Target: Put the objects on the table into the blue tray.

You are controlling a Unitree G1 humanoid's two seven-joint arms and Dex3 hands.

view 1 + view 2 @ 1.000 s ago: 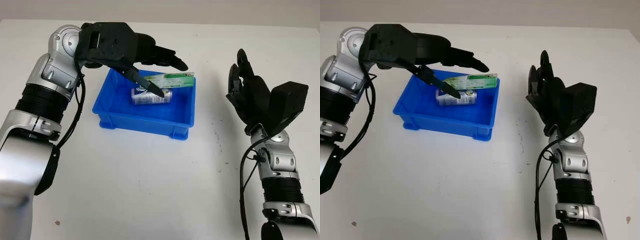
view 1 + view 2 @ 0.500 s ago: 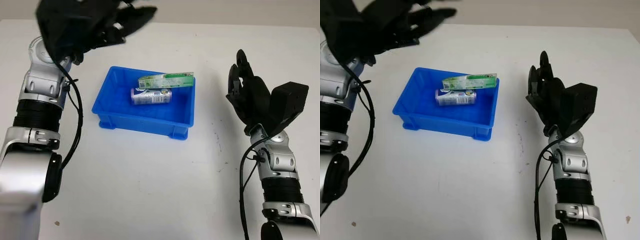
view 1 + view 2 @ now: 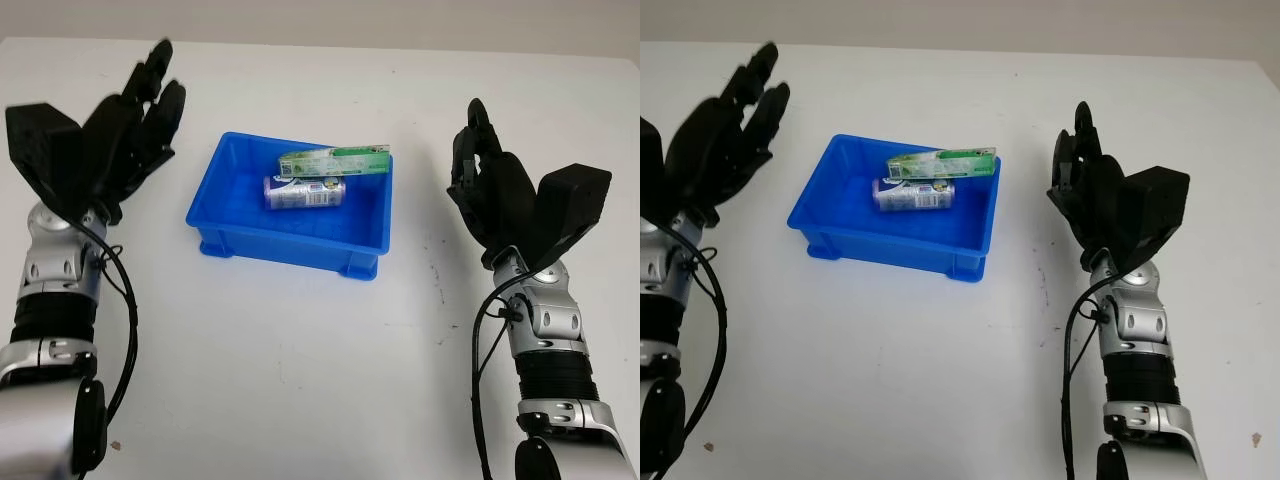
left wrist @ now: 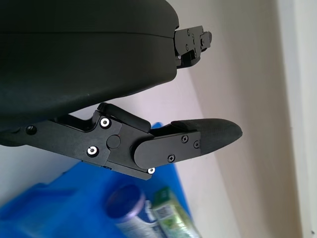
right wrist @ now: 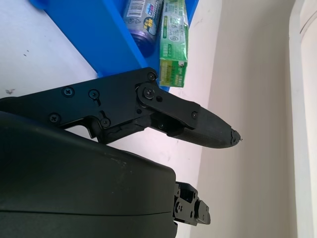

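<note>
I see both robot hands, left (image 3: 110,140) and right (image 3: 495,195), open, flanking the blue tray (image 3: 240,240). The green carton (image 3: 332,159), propped on the tray's rim toward 1 o'clock, could tip out if bumped.

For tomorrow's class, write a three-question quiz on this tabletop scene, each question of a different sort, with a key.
1. True or false: the can lies on its side inside the blue tray.
2. Multiple choice: the green box is
A. on the bare table beside the tray
B. in the left hand
C. at the tray's far side, one end propped on its rim
3. Fill in: the left hand and the right hand are both ____ and hold nothing.

Key: 1 true; 2 C; 3 open. The hands are raised on either side of the tray, left and right of it.
</note>
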